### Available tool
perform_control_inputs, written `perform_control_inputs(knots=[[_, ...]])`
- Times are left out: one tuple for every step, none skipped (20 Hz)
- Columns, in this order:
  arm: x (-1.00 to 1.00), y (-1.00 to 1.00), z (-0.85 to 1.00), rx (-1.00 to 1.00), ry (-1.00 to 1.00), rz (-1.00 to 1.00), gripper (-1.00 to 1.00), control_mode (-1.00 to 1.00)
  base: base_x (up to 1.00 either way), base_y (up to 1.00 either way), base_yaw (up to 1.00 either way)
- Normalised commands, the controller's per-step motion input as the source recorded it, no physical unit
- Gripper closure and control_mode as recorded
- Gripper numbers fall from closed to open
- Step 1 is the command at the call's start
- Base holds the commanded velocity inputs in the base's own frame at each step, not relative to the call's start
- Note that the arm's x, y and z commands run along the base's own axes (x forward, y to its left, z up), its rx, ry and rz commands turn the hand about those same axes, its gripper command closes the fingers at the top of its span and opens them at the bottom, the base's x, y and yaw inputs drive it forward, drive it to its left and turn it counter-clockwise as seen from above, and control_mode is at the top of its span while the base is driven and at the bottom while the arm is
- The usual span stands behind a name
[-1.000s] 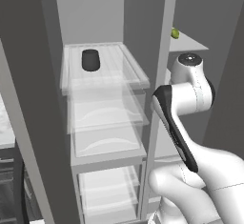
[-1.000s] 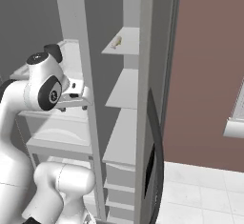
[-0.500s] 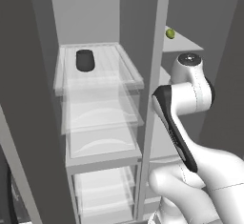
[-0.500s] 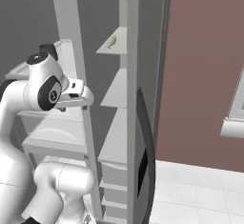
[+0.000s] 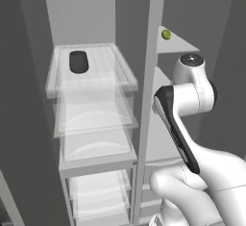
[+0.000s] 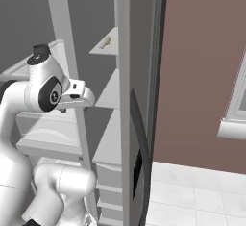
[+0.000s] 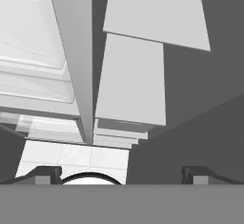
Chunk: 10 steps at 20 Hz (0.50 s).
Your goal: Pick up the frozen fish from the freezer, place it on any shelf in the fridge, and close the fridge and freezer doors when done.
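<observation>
On the far left of the left base view we see the fridge [image 5: 91, 124] standing open, its clear glass shelves stacked one above the other. A dark rounded object [image 5: 78, 61] lies on the top glass shelf, toward the back left. Right of it a grey vertical divider [image 5: 146, 100] separates the fridge from the freezer [image 5: 166, 143], the narrower compartment with plain grey shelves. On the upper freezer shelf sits a small green round thing [image 5: 166, 34]. In the right base view a small pale item [image 6: 105, 42] rests on that same upper shelf; we take it for the frozen fish, though it is too small to be sure.

Our white arm [image 5: 192, 124] rises in front of the freezer, its hand at the height of the middle shelves. In the hand view the pincer [image 7: 121, 174] points down along the divider toward the lower freezer shelves and the tiled floor [image 7: 76, 158]; its two dark tips stand wide apart with nothing between them.

Furthest right, in the right base view, the freezer door [image 6: 139, 124] stands open, edge-on to us, with its dark handle and black panel, before a brown wall [image 6: 202, 66].
</observation>
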Motion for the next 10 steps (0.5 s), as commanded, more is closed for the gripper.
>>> perform_control_inputs(knots=[[0.00, 0.00, 0.00, 0.00, 0.00, 0.00, -1.00, 1.00, 0.32, -0.18, -0.01], [0.00, 0.00, 0.00, 0.00, 0.00, 0.00, -1.00, 1.00, 0.31, -0.18, -0.01], [0.00, 0.00, 0.00, 0.00, 0.00, 0.00, -1.00, 1.00, 0.29, -0.19, 0.00], [0.00, 0.00, 0.00, 0.00, 0.00, 0.00, -1.00, 1.00, 0.24, -0.21, 0.00], [0.00, 0.00, 0.00, 0.00, 0.00, 0.00, -1.00, 1.00, 0.23, -0.21, 0.00], [0.00, 0.00, 0.00, 0.00, 0.00, 0.00, -1.00, 1.00, 0.26, -0.19, 0.00], [0.00, 0.00, 0.00, 0.00, 0.00, 0.00, -1.00, 1.00, 0.30, -0.17, 0.00], [0.00, 0.00, 0.00, 0.00, 0.00, 0.00, -1.00, 1.00, 0.31, -0.14, 0.00], [0.00, 0.00, 0.00, 0.00, 0.00, 0.00, -1.00, 1.00, 0.27, -0.14, 0.00], [0.00, 0.00, 0.00, 0.00, 0.00, 0.00, -1.00, 1.00, 0.23, -0.14, 0.00]])
